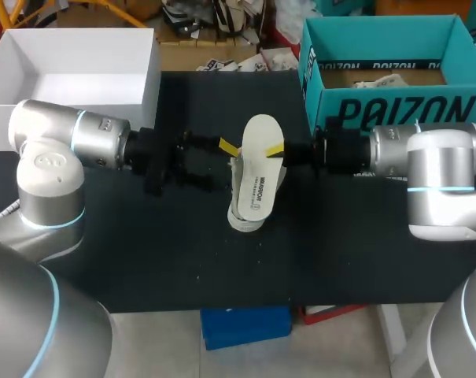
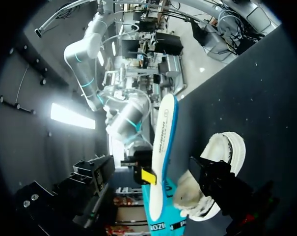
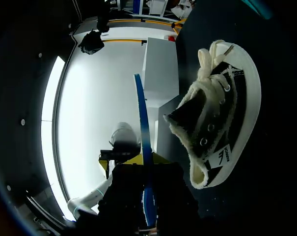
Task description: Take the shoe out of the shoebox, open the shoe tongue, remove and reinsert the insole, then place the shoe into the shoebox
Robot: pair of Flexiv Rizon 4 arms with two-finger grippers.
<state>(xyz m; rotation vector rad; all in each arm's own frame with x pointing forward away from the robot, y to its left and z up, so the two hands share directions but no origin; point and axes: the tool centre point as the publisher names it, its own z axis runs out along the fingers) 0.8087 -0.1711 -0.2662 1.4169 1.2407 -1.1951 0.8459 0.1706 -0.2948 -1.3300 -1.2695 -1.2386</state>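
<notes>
The white insole [image 1: 261, 153] stands upright a little above the middle of the head view, out of the shoe [image 1: 245, 206], and its lower end is in the air above the shoe. The shoe lies on the black counter [image 1: 143, 252], just under the insole in that view. It is a dark sneaker with white laces, a white sole and a pale fleece lining.

The right hand [image 3: 147, 160] is pinching the insole: in the right wrist view the insole is seen from its thin edge, with one yellow tip on each face. The shoe lies beside this hand on the counter.

The left hand [image 1: 215, 164] is spread wide, left of the insole. In the left wrist view one of its dark fingers [image 2: 212, 177] is very close to the fleece opening of the shoe; I cannot tell if it touches.

The teal shoebox [image 1: 395, 110] stands open in the upper right of the head view, behind the right arm [image 1: 426, 157]. A white box [image 1: 147, 87] is in the upper left.
</notes>
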